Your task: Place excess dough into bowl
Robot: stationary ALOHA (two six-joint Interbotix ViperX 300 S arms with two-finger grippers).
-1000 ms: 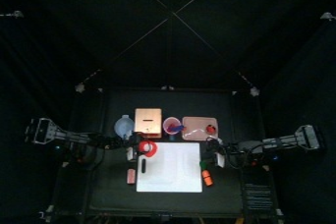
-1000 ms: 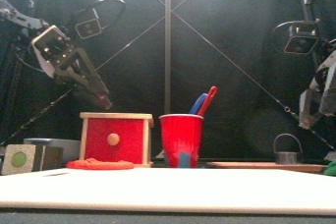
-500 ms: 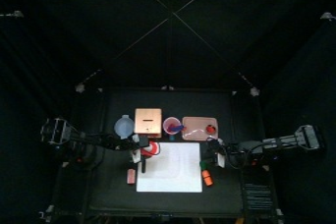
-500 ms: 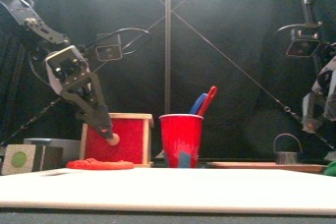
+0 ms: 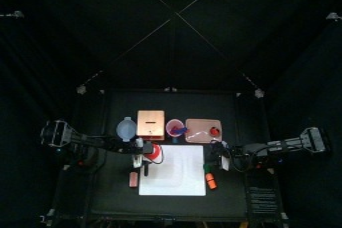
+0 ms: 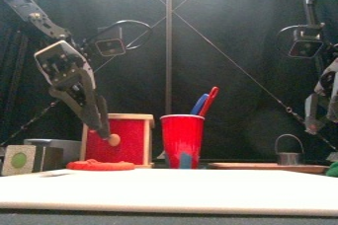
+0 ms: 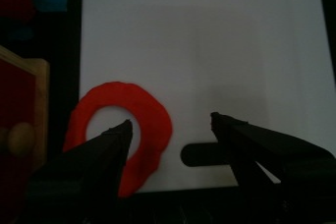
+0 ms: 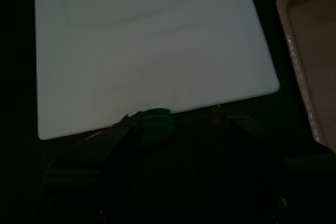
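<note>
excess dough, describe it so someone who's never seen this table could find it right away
Start at the white mat in the middle of the black table. The excess dough lies on the mat's corner nearest the left arm, under its open hand. It is the only flat red ring with a hole.

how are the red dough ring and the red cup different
The red dough ring lies flat and low on the white mat; the red cup stands upright behind it. The ring is empty, with a hole in its middle, while the cup holds tools. The left gripper hangs open over the ring, not the cup. Both are red.
</note>
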